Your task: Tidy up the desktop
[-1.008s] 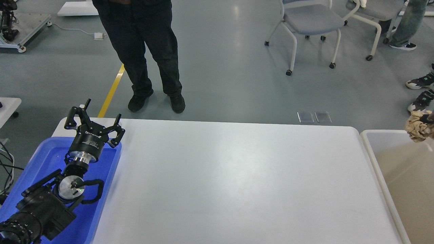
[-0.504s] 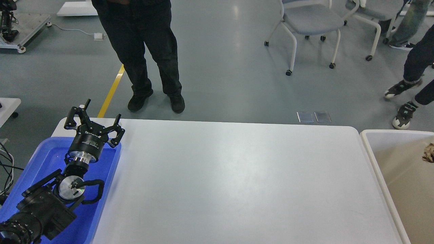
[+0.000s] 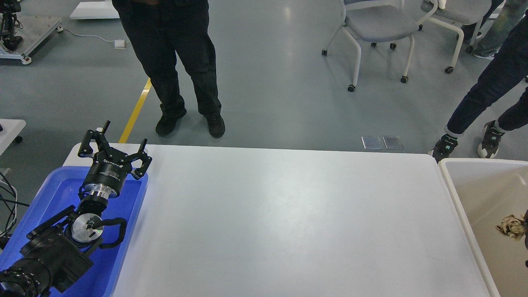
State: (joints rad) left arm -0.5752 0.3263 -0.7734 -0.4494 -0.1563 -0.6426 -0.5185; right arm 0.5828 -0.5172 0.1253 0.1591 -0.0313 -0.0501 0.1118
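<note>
The desktop (image 3: 280, 214) is a wide white tabletop with rounded corners, and nothing lies on it. My left gripper (image 3: 116, 144) is open and empty, hovering over the far end of the blue tray (image 3: 57, 194) at the desktop's left edge. A crumpled brown paper ball (image 3: 510, 226) is inside the beige-white bin (image 3: 453, 194) at the right. A dark sliver (image 3: 526, 237) at the right frame edge touches the ball. It may be my right gripper, but its fingers cannot be made out.
A person in black (image 3: 173, 62) stands just beyond the desktop's far edge. Another person's legs (image 3: 474, 111) stand by the bin's far corner. Wheeled chairs (image 3: 371, 29) stand further back. A small white table (image 3: 10, 130) is at the left.
The paper ball has gone from above the bin's far rim down into the bin. A second person has stepped in at the far right. My left arm has not moved.
</note>
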